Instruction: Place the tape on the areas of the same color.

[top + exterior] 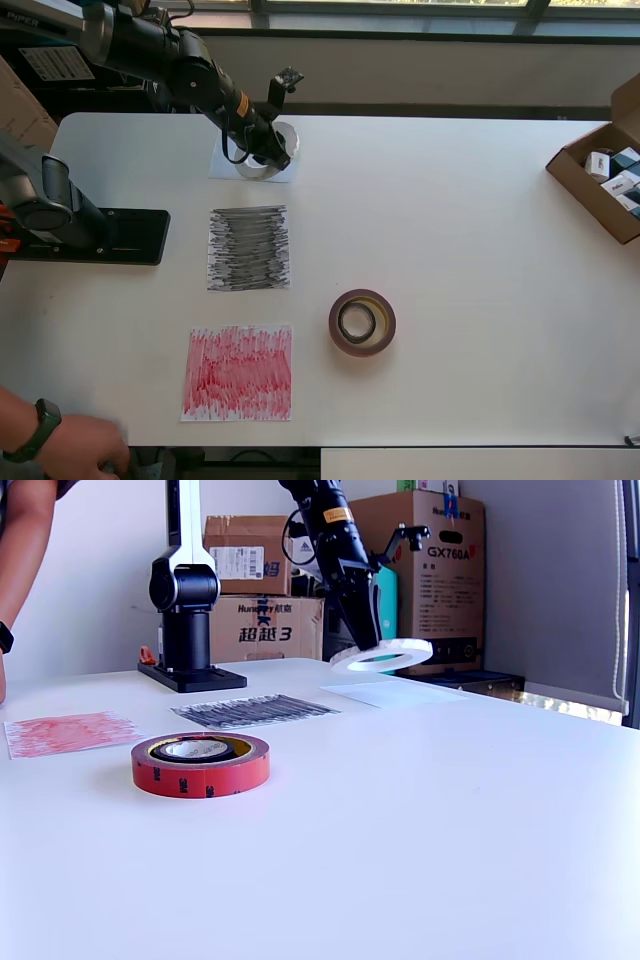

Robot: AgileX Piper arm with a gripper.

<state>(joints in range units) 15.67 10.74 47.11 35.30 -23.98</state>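
Tool, pinching the rim of the wide flat white ring, holds it tilted clear of the bench above the white sheet, upper centre of the exterior view; fingers closed on ring.

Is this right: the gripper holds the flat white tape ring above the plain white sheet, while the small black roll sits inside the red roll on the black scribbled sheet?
Not quite. The gripper does hold the flat white tape ring above the plain white sheet, and the small black roll does sit inside the red roll. But the overhead view shows that pair on the bare white table, not on the black scribbled sheet.
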